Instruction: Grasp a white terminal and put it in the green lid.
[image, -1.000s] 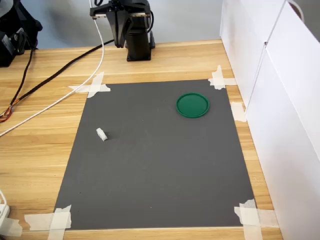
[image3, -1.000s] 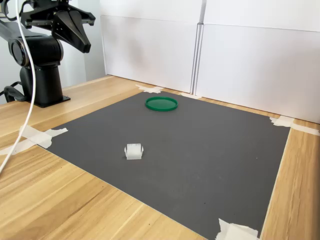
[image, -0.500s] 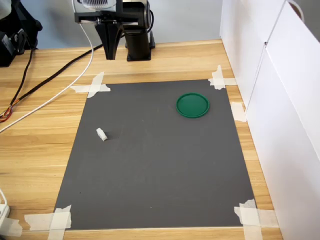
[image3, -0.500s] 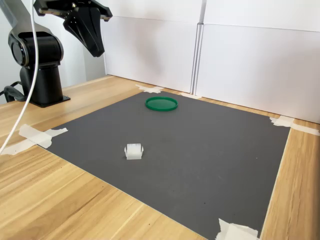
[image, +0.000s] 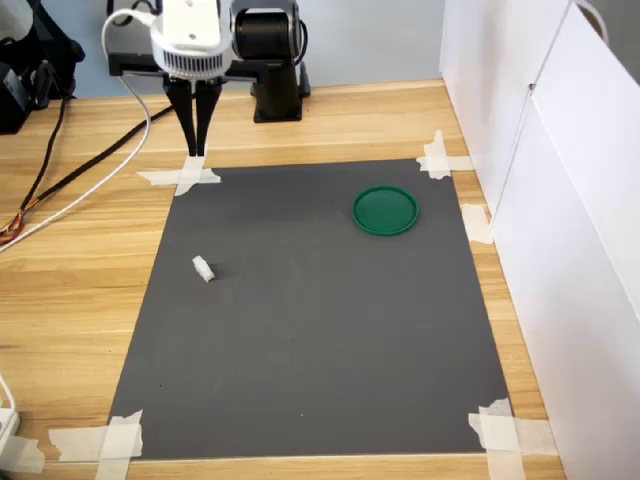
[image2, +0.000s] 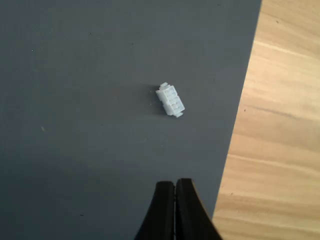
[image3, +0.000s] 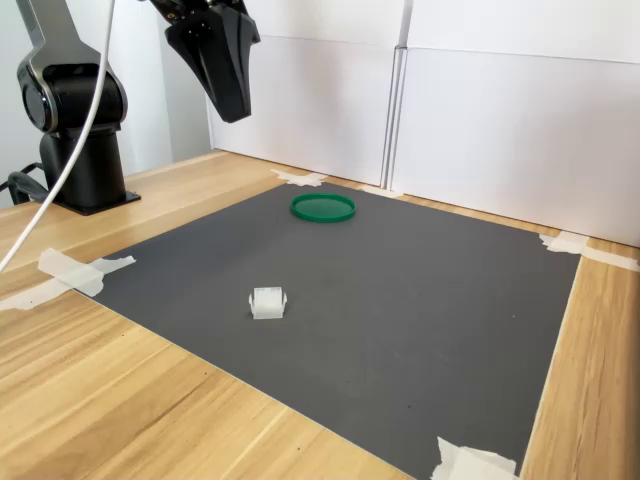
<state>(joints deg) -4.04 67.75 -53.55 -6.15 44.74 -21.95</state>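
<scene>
dark grey mat (image: 320, 330) on a wooden table (image: 70, 300) (corners under white tape (image: 185, 172)), white panels (image3: 480, 120) alongside

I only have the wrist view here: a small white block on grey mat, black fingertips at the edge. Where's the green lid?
Observer: The green lid lies flat on the grey mat, far from the white terminal, toward the first exterior view's right.
Operator: Anything in it?
Observer: No, the lid looks empty in both exterior views.
Operator: How high is the gripper?
Observer: In the second exterior view the gripper hangs well above the mat, touching nothing.
</scene>
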